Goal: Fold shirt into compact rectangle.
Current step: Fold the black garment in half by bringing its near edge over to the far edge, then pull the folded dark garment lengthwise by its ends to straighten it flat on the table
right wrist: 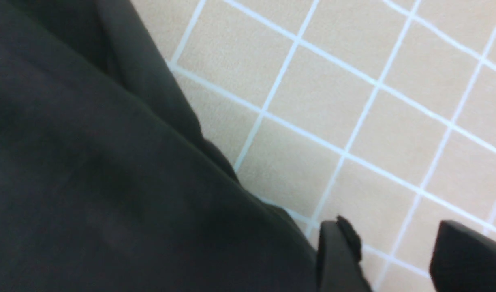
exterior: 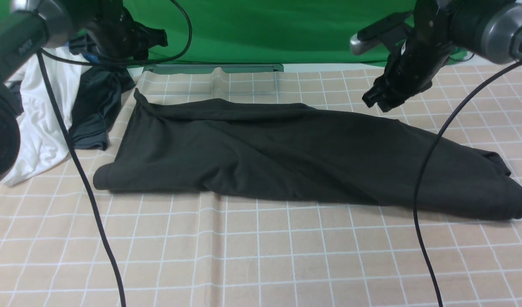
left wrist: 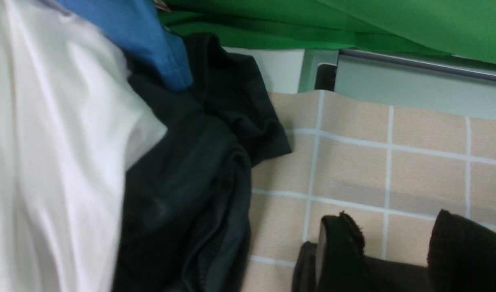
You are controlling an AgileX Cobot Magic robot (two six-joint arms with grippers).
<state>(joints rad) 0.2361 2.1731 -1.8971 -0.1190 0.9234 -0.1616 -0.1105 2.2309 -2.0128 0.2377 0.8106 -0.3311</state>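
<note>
The black shirt (exterior: 286, 155) lies folded lengthwise as a long band across the checked cloth, from far left to near right; its print and label are hidden. Above the shirt's far right edge my right gripper (exterior: 378, 100) hangs open, holding nothing. In the right wrist view the shirt (right wrist: 110, 182) fills one side, with the open right gripper (right wrist: 398, 235) over bare cloth just beside its edge. At the far left corner, beside the pile of other clothes, my left gripper (left wrist: 394, 227) is raised and open, and it is empty. In the front view the left gripper (exterior: 152, 38) is mostly dark and hard to make out.
A white garment (exterior: 39, 115) and a dark grey sheeny garment (exterior: 94, 106) are heaped at the far left; a blue cloth (left wrist: 138, 32) lies on top there. A green backdrop (exterior: 286, 30) stands behind the table. Black cables (exterior: 86, 183) hang across the front view.
</note>
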